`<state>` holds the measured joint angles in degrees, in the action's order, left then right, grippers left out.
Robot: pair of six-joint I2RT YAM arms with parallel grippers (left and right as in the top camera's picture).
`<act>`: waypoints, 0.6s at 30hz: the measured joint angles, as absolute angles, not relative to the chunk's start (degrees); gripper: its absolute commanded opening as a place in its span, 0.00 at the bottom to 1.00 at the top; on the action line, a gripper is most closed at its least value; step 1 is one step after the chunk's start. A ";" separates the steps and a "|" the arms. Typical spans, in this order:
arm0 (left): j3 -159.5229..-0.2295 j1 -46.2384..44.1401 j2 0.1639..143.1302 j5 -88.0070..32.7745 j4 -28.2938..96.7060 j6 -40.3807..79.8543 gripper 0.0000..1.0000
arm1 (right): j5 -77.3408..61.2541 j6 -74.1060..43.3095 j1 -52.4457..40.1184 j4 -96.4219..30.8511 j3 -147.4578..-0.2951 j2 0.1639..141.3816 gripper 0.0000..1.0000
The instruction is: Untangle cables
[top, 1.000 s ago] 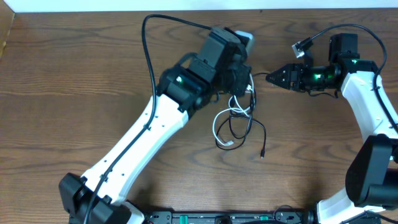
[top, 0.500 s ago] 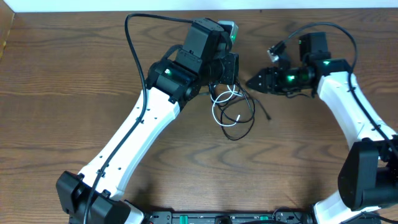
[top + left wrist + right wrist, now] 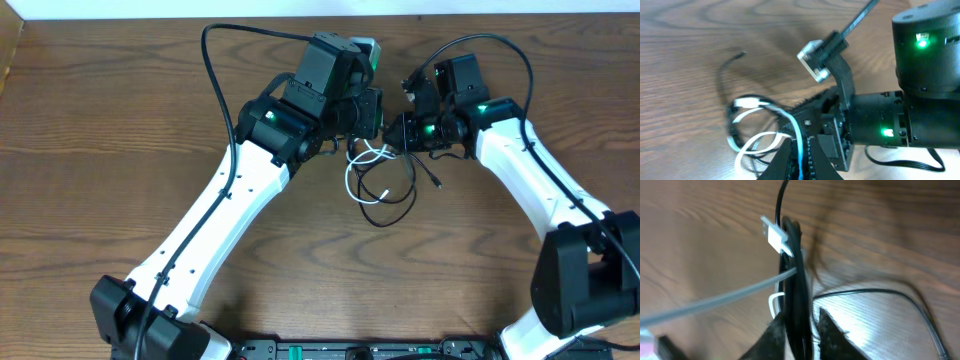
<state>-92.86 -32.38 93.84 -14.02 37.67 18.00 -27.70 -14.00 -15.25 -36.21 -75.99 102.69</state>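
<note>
**A:** Where are the cables now?

**B:** Both hang above the bench point(image 3: 120, 120), between the two arms, and their loops cross each other. The left claw point(image 3: 799, 159) is narrow and the white cable point(image 3: 750, 103) runs between its fingers, so I judge that it holds this cable. The right claw point(image 3: 801, 330) is narrow too, closed around the black cable point(image 3: 799, 280).

**A:** The claws are very near to each other. How to pull well?

**B:** I would move them apart slowly, in opposite directions and low over the bench, watching the crossings. If a loop tightens, stop and give some slack. The white plug point(image 3: 774, 236) lies just beside the black cable at the right claw, and it may catch there.
</note>
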 measured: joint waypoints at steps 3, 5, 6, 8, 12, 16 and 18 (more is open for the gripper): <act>-92.71 -31.83 92.62 -11.53 37.91 18.00 0.07 | -26.35 -14.11 -15.25 -36.99 -76.01 104.36 0.01; -92.31 -30.79 90.61 -10.24 38.41 18.00 0.07 | -24.95 -14.68 -15.25 -38.30 -76.01 105.56 0.01; -92.27 -30.06 89.43 -9.76 38.92 18.00 0.07 | -24.14 -15.14 -15.25 -38.85 -76.01 105.93 0.01; -92.27 -28.34 86.67 -8.47 40.23 18.00 0.07 | -22.44 -16.51 -15.22 -39.99 -76.01 106.26 0.01; -92.27 -24.18 80.62 -4.36 44.69 17.87 0.07 | -19.97 -18.92 -14.63 -40.82 -76.01 106.24 0.01; -92.29 -18.48 75.77 2.00 48.90 17.34 0.07 | -16.29 -20.40 -12.32 -41.60 -76.01 106.48 0.01; -92.29 -15.49 74.54 5.15 50.09 16.62 0.07 | -15.51 -20.67 -10.98 -42.22 -76.01 106.48 0.01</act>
<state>-92.29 -15.49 74.54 5.15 50.09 16.62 -15.51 -20.67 -10.98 -42.22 -76.01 106.48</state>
